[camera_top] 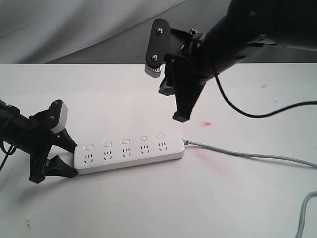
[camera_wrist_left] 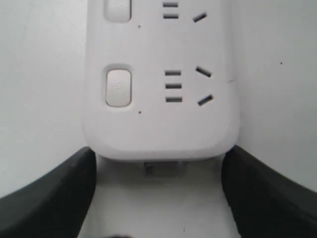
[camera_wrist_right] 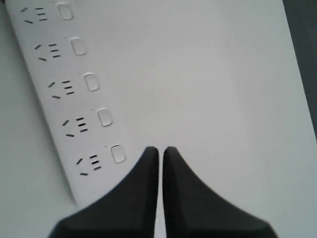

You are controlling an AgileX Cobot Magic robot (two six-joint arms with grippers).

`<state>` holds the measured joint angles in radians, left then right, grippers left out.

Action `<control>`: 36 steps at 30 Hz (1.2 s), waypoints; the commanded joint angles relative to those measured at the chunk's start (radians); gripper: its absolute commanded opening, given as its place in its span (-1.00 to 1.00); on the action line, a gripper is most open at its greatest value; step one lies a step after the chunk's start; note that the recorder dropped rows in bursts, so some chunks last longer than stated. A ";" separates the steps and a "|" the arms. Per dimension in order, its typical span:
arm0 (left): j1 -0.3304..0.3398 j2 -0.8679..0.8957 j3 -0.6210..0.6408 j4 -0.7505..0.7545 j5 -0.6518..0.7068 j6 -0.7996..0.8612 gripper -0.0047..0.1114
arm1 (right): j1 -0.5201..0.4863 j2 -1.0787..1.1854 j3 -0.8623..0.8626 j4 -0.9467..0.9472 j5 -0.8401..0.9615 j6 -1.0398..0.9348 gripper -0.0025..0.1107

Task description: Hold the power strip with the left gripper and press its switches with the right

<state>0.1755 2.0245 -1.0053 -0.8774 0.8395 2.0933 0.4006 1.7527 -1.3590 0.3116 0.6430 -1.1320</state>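
The white power strip lies flat on the white table, its grey cord running off to the right. My left gripper straddles the strip's left end, with its wide black fingers pressed against the rounded corners of the strip. The nearest switch sits just beyond them. My right gripper hangs shut and empty in the air, above and behind the strip's right end. In the right wrist view its tips sit beside the last switch of the row, off the strip.
Two faint red marks stain the table near the strip's right end. A black cable loops down from the right arm. The grey cord curls back at the lower right. A grey cloth backdrop hangs behind the table.
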 commanded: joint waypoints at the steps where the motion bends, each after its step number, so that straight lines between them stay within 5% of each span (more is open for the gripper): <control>1: -0.006 0.002 -0.001 -0.011 0.004 0.001 0.23 | 0.010 -0.258 0.215 0.004 -0.034 0.032 -0.96; 7: -0.006 0.002 -0.001 -0.011 0.004 0.001 0.23 | 0.010 -0.929 0.595 -0.041 0.018 0.469 -0.96; 13: -0.006 0.002 -0.001 -0.011 0.004 0.001 0.23 | 0.010 -1.369 0.840 -0.036 0.027 0.491 -0.96; 27: -0.006 0.002 -0.001 -0.011 0.004 0.001 0.23 | 0.001 -1.516 0.934 -0.116 0.027 0.512 -0.96; 36: -0.006 0.002 -0.001 -0.011 0.004 0.001 0.23 | -0.321 -1.573 0.936 -0.067 0.020 0.544 -0.96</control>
<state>0.1755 2.0245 -1.0053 -0.8774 0.8395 2.0933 0.1552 0.2150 -0.4264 0.2041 0.6752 -0.5946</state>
